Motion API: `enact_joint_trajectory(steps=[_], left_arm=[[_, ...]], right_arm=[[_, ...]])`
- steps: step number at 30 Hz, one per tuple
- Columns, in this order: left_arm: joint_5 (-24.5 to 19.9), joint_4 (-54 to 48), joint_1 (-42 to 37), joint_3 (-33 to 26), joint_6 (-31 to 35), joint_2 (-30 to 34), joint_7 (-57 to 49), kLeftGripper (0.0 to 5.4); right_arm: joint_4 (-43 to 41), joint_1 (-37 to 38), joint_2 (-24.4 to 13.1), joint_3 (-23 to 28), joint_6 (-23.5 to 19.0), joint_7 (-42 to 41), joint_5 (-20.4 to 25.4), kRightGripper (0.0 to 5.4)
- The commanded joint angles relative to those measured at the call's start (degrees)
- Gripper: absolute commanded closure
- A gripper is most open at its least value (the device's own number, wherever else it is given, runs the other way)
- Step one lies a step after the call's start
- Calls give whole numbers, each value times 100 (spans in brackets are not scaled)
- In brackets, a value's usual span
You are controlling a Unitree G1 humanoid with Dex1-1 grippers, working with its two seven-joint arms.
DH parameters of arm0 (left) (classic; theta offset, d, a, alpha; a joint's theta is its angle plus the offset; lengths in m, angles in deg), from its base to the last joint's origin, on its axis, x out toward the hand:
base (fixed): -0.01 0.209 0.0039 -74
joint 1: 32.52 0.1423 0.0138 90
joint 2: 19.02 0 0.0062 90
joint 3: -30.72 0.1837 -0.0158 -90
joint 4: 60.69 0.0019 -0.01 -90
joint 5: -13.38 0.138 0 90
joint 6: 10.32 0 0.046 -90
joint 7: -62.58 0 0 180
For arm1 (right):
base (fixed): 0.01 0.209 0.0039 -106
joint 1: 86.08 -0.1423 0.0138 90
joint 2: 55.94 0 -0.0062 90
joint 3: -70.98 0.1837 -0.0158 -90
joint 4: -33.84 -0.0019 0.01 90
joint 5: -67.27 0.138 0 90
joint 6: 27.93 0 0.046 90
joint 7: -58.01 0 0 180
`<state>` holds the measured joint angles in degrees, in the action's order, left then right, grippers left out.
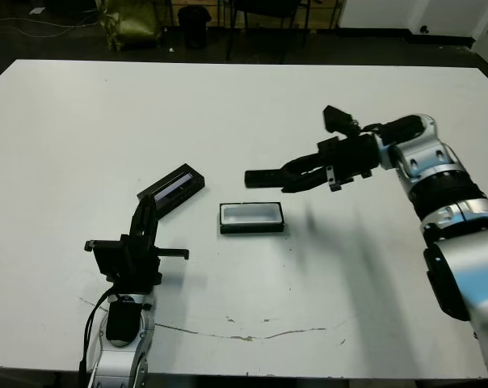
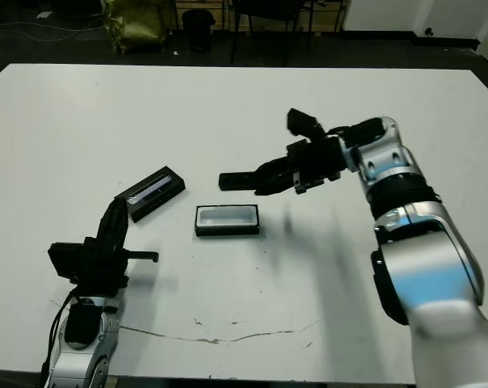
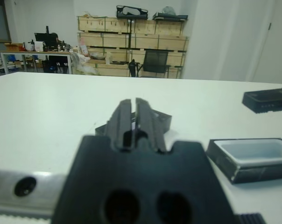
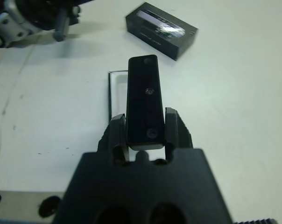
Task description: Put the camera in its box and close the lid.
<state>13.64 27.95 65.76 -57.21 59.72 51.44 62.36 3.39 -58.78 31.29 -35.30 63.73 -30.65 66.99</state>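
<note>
- We see the white table [image 1: 82, 121] wide and bare around both arms, with open room out to its far edge and its side edges.
- Our right gripper [image 1: 291, 176] hangs above the table, its fingers clamped on the camera [image 1: 264, 178], which juts out level past the fingertips.
- Our left gripper [image 1: 145, 212] rests low, fingers pressed narrow together on nothing, tips just short of the lid [image 1: 172, 187].
- The lid lies flat, window up, angled, its near edge toward our left fingertips.
- The box [image 1: 251, 217] sits open just below and ahead of the held camera, white lining up, apart from the lid.
</note>
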Motion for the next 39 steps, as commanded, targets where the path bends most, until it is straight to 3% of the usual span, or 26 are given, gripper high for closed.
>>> enact_joint_trajectory(steps=[1, 6, 16, 33, 39], left_arm=[[-1, 18, 42, -5, 129, 21, -4, 540], [-31, 45, 39, -5, 87, 43, 48, 540], [-7, 17, 65, -1, 129, 19, 15, 540], [29, -31, 104, 11, 138, 6, -23, 540], [-35, 78, 83, 3, 25, -8, 15, 540]], right_arm=[[88, 4, 138, 21, 88, -171, -29, 492], [-39, 71, 174, 3, 173, -227, -81, 492], [-210, 204, 182, -159, -355, -255, -265, 492], [-263, 348, 216, -267, -412, -49, -499, 492], [-195, 349, 267, -310, -227, 43, -553, 492]])
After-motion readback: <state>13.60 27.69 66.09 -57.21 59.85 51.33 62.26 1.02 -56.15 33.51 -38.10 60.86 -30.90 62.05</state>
